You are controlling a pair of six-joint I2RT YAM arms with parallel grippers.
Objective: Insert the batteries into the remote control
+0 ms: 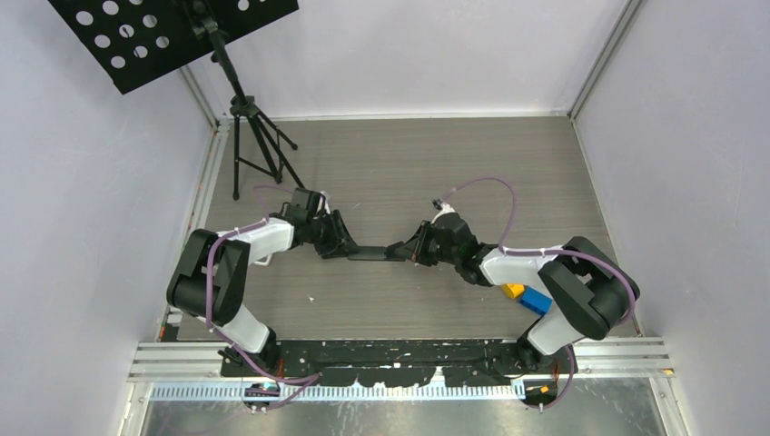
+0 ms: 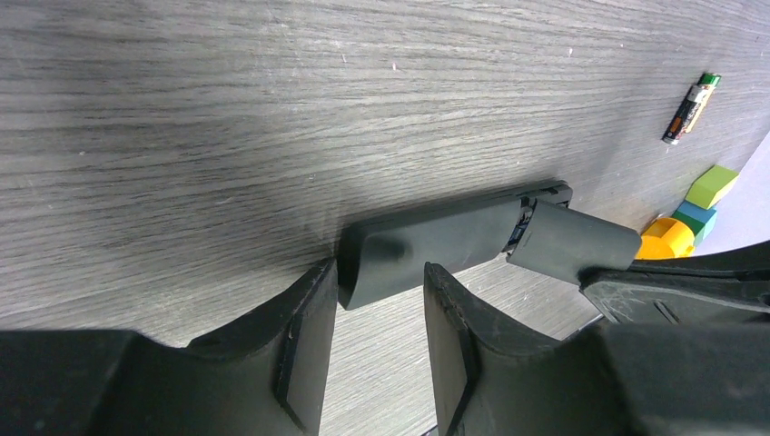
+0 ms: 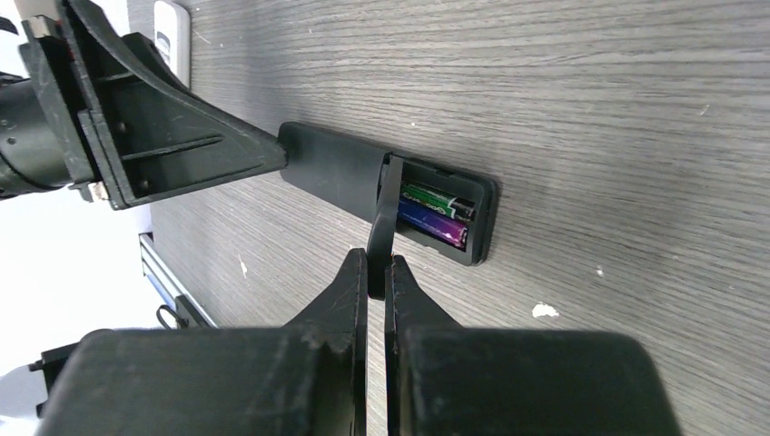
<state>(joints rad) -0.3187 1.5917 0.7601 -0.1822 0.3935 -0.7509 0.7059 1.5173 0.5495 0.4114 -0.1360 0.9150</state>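
Note:
The black remote control (image 1: pixel 372 253) lies in the middle of the table. My left gripper (image 2: pixel 380 277) is partly open at its near end, one fingertip on each side. At the other end the compartment is uncovered, and two batteries lie inside, a dark green one (image 3: pixel 438 201) and a purple one (image 3: pixel 432 224). My right gripper (image 3: pixel 377 263) is shut on the thin black battery cover (image 3: pixel 386 213), which stands on edge at the compartment's inner end. A third battery, gold-and-black (image 2: pixel 690 107), lies loose on the table beyond the remote.
Green (image 2: pixel 713 186), blue (image 2: pixel 695 219) and orange (image 2: pixel 667 238) toy blocks sit by the right arm's base. A black music stand on a tripod (image 1: pixel 259 150) stands at the back left. White walls close in the table on three sides.

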